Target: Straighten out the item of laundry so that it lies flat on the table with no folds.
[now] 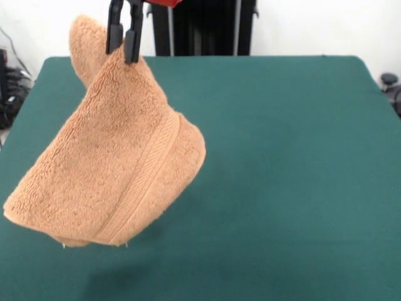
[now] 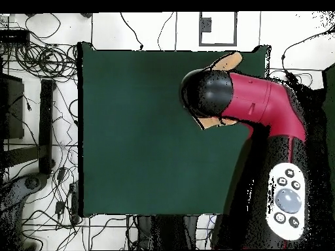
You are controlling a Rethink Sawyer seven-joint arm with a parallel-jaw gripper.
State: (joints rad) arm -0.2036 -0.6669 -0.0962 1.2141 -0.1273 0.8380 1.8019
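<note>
The orange-tan terry towel [image 1: 116, 157] hangs folded in the air over the left part of the green table [image 1: 282, 157]. Its woven band runs diagonally across the lower half. My gripper [image 1: 123, 44] comes down from the top edge and its black fingers [image 1: 133, 37] are shut on the towel's top corner. A second lobe of the towel rises behind the fingers at the left. The towel's lower end hangs near the table's front left; I cannot tell if it touches. In the overhead view the red and black arm [image 2: 252, 104] covers the gripper; only bits of the towel [image 2: 226, 62] show.
The robot's black pedestal [image 1: 203, 28] stands at the table's far edge. Cables and equipment lie on the floor left of the table [image 2: 39, 98] in the overhead view. The table's right edge [image 1: 376, 81] is near dark gear on the floor.
</note>
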